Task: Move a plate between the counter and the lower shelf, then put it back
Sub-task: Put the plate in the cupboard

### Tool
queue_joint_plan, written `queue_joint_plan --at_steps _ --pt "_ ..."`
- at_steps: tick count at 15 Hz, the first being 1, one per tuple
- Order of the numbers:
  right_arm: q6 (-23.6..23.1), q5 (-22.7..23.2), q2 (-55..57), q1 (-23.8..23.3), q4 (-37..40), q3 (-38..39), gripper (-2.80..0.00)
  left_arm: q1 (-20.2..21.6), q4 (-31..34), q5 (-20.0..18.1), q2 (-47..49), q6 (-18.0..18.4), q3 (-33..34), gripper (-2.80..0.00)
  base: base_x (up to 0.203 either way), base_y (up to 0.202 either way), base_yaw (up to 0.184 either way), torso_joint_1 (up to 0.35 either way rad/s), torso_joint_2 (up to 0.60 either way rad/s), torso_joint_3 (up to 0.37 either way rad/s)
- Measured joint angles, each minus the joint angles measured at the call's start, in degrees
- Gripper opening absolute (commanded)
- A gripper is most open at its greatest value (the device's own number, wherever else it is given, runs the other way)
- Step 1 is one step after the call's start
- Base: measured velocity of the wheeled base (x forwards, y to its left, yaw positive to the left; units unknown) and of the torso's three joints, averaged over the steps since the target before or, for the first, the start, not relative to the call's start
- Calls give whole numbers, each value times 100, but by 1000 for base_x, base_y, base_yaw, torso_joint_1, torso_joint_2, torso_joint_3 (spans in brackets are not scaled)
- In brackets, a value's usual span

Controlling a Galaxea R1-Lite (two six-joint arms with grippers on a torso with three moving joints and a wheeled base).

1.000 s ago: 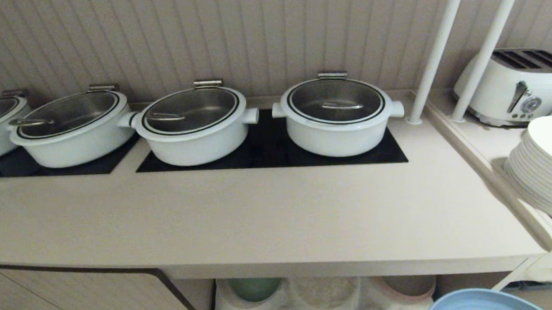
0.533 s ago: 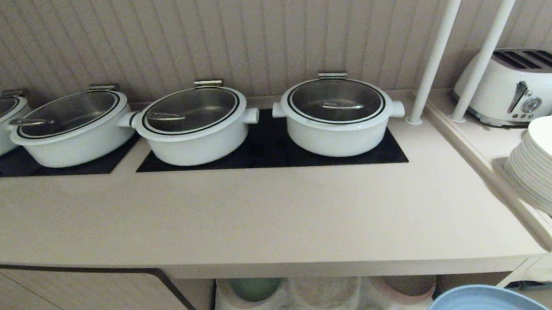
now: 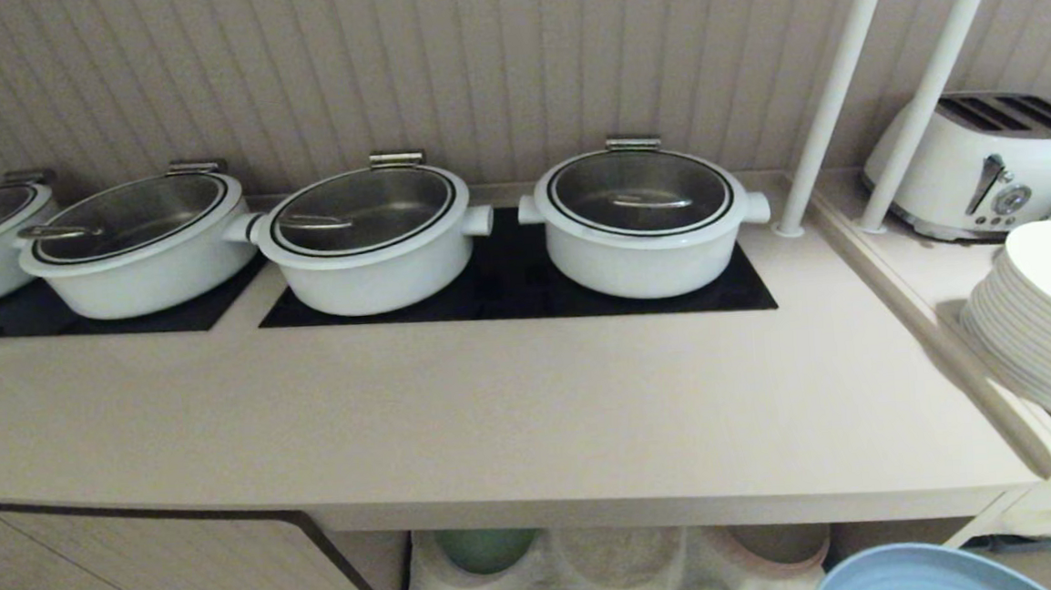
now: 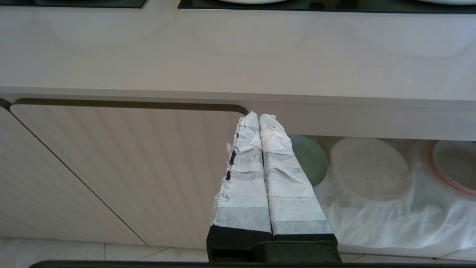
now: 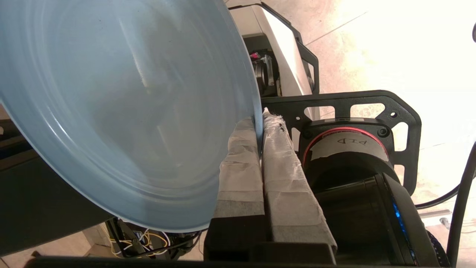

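The light-blue plate (image 3: 917, 577) shows only as a rim arc at the bottom right of the head view, in front of and below the counter (image 3: 496, 406). In the right wrist view my right gripper (image 5: 260, 119) is shut on the plate (image 5: 122, 104), pinching its rim between the taped fingers, with the plate held face up. The lower shelf (image 3: 615, 568), with its white cloth, lies under the counter edge to the left of the plate. My left gripper (image 4: 259, 117) is shut and empty, parked facing the cabinet front below the counter (image 4: 238, 56).
Several white lidded pots (image 3: 639, 220) sit on black hob panels at the back. A toaster (image 3: 983, 167) and a stack of white plates (image 3: 1038, 327) stand on the right ledge behind two white poles (image 3: 833, 94). A green plate (image 4: 310, 160) and a pink-edged plate (image 4: 452, 165) rest in the shelf.
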Motion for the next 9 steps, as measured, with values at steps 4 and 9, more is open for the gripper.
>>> queue_joint_plan --at_steps 4,9 --pt "22 0 -13 0 138 -60 -280 0 0 -1 0 -1 0 -280 0 0 0 0 0 0" --pt "24 2 -6 9 218 -72 -280 0 -2 0 0 0 0 -280 0 0 0 0 0 0"
